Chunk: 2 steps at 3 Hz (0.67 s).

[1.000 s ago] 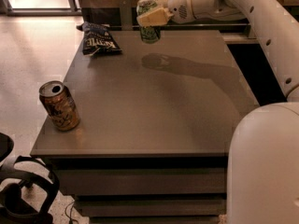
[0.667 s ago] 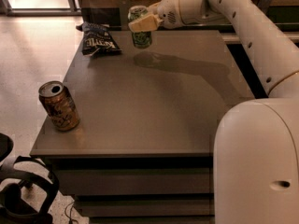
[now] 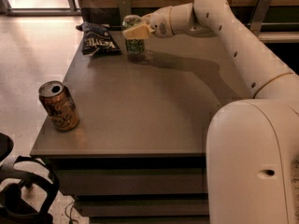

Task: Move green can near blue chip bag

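The green can (image 3: 135, 43) stands upright at the far side of the grey table (image 3: 154, 106), held in my gripper (image 3: 134, 30), which is shut on its upper part. The can's base is at or just above the tabletop; I cannot tell whether it touches. The blue chip bag (image 3: 98, 38) lies flat just to the can's left, at the table's far left corner, a small gap between them. My white arm (image 3: 233, 36) reaches in from the right.
An orange-brown can (image 3: 59, 106) with an open top stands near the table's front left edge. The robot's white body (image 3: 252, 162) fills the right foreground. A dark object (image 3: 23, 190) sits on the floor at lower left. A wall runs behind the table.
My gripper has carried the green can leftward and down, from above the table's far middle to a spot beside the blue chip bag. The orange-brown can has not moved.
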Available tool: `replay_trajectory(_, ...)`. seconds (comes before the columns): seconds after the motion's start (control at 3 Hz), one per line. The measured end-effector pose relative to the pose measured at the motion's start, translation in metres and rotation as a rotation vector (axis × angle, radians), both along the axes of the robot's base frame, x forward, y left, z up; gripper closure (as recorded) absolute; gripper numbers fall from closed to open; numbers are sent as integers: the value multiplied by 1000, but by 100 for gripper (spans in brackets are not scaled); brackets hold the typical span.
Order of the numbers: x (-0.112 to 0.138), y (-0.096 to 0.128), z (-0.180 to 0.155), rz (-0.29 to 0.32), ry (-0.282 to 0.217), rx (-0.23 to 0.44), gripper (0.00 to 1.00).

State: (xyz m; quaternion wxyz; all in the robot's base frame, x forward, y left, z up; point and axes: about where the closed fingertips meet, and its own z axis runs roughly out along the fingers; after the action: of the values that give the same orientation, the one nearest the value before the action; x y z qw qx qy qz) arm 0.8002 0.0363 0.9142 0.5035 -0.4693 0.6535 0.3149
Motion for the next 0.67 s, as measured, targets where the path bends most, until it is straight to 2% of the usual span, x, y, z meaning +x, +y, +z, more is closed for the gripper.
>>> replay_trajectory(0.67,20,13,-10,0,-24,1,100)
